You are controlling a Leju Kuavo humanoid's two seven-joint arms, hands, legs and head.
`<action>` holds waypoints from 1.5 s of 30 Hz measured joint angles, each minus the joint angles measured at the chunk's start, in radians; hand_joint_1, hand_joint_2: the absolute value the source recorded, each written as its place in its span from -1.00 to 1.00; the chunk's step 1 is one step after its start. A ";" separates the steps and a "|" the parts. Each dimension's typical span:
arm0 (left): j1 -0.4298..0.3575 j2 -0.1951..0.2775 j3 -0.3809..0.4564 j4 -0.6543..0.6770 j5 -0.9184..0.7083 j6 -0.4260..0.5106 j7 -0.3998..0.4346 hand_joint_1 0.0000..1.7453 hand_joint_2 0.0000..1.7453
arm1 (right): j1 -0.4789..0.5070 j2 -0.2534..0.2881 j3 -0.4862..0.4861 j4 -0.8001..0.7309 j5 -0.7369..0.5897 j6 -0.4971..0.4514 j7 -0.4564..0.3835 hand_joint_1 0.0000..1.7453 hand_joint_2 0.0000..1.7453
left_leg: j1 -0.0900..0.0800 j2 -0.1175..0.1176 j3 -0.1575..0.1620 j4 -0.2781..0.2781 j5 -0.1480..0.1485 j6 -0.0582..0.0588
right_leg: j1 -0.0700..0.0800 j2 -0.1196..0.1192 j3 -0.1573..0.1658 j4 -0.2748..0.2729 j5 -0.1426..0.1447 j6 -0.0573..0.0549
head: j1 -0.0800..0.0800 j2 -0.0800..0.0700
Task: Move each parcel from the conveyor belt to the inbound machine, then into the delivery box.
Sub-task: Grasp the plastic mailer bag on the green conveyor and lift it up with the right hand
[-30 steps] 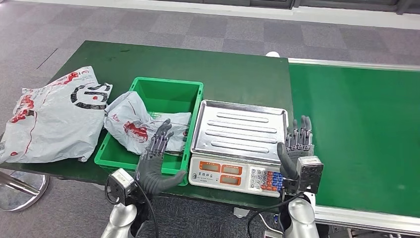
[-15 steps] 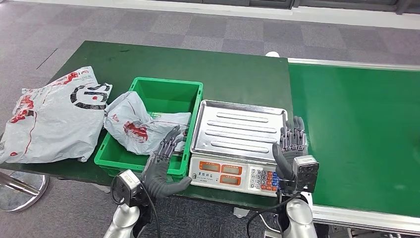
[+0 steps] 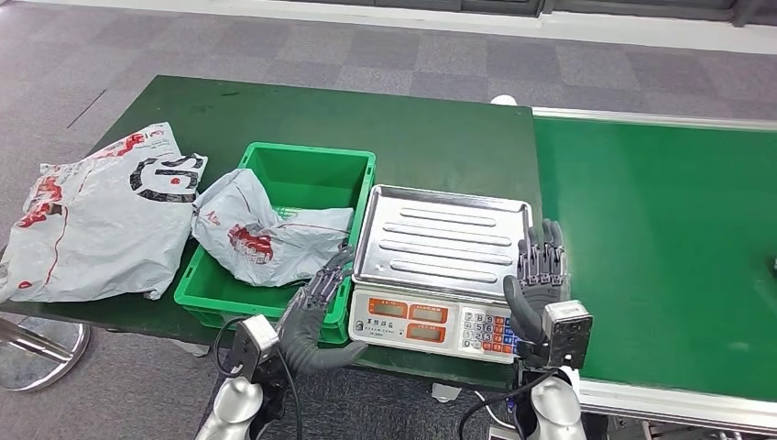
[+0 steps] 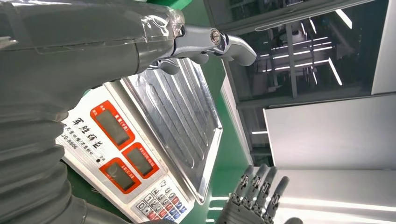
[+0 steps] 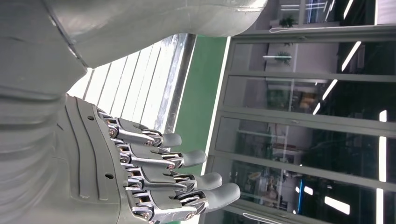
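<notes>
A grey parcel point(image 3: 261, 236) with red print lies half in the green delivery box point(image 3: 307, 174), draped over its left rim. The inbound machine is a scale with a bare steel tray point(image 3: 444, 240) and a keypad panel point(image 3: 431, 323). My left hand point(image 3: 313, 307) is open, fingers spread, at the box's front right corner beside the scale's front left corner. At the tray's right edge my right hand point(image 3: 539, 273) stands open with straight fingers point(image 5: 159, 179), holding nothing. The left wrist view has the scale point(image 4: 135, 154) and my right hand point(image 4: 254, 198) beyond it.
A larger grey parcel point(image 3: 96, 215) lies flat on the dark green table point(image 3: 412, 128) at the left. The bright green conveyor belt point(image 3: 660, 238) runs along the right, with a steel rail at its near edge. Grey carpet floor surrounds the table.
My left hand has drawn back off the parcel in the box and shifted right to the scale's front left corner. My right hand has eased slightly back and left along the tray's edge.
</notes>
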 joint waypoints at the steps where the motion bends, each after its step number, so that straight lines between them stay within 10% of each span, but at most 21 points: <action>1: 0.000 0.000 -0.001 0.000 0.000 0.000 0.000 -1.00 1.00 | 0.001 0.000 0.000 -0.002 0.000 0.000 0.000 -1.00 1.00 | 0.000 0.000 0.000 0.000 0.000 0.000 | 0.000 0.000 0.000 0.000 0.000 0.000 | 0.000 0.000; 45: -0.093 -0.001 -0.026 0.085 0.043 -0.063 -0.043 -1.00 1.00 | 0.035 -0.013 -0.029 -0.071 -0.057 0.004 0.045 -1.00 1.00 | 0.000 0.000 0.000 0.000 0.000 0.000 | 0.000 0.000 0.000 0.000 0.000 0.000 | 0.000 0.000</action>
